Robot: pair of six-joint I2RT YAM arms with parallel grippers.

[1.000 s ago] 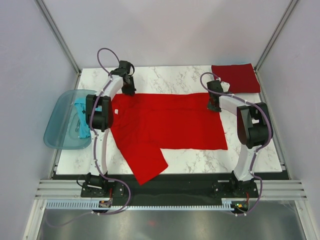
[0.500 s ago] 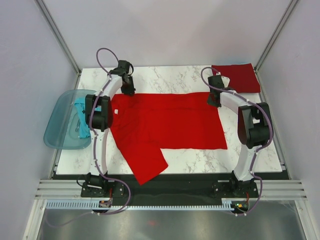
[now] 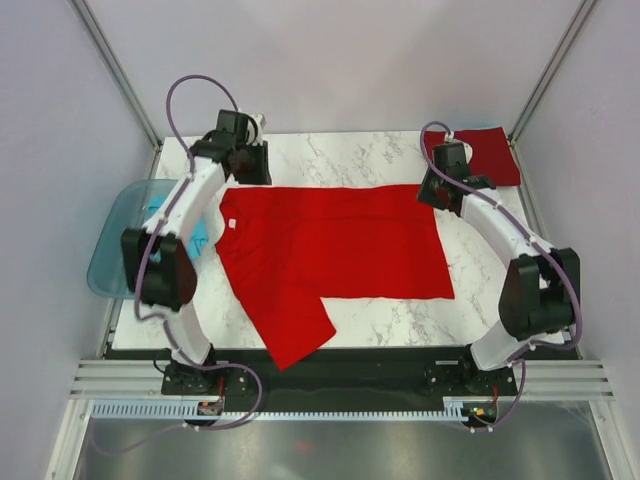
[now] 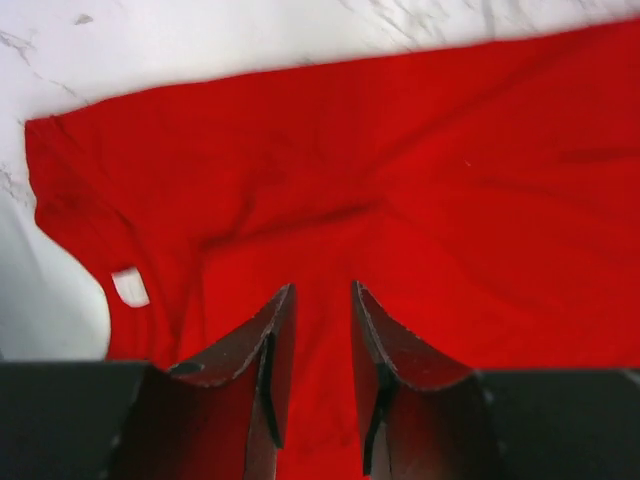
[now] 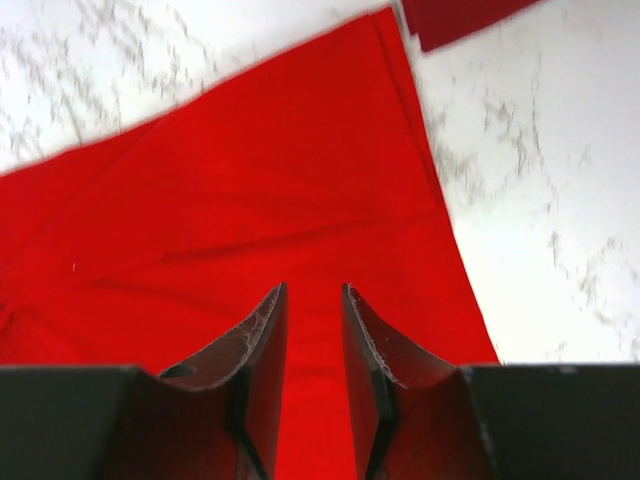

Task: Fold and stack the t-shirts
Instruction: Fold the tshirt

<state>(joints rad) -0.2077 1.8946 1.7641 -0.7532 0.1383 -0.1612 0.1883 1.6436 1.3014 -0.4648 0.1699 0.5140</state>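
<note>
red tee (image 3: pixel 340 245) flat, long axis L-R, collar end left. left claw (image 4: pixel 322 288), right claw (image 5: pixel 314 288) slightly parted, empty.

1 red t-shirt (image 3: pixel 340 245), 1 crimson t-shirt (image 3: pixel 495 155), 1 teal t-shirt (image 3: pixel 200 238), 1 tub (image 3: pixel 105 260).

Tub (image 3: pixel 108 264) left of t-shirt (image 3: pixel 340 245); folded tee (image 3: pixel 490 155) behind-right

White arm links (image 3: pixel 197 192), black joints (image 3: pixel 160 275), looping purple cables (image 3: pixel 170 100), black wedge-shaped claw fingers (image 4: pixel 255 360).
</note>
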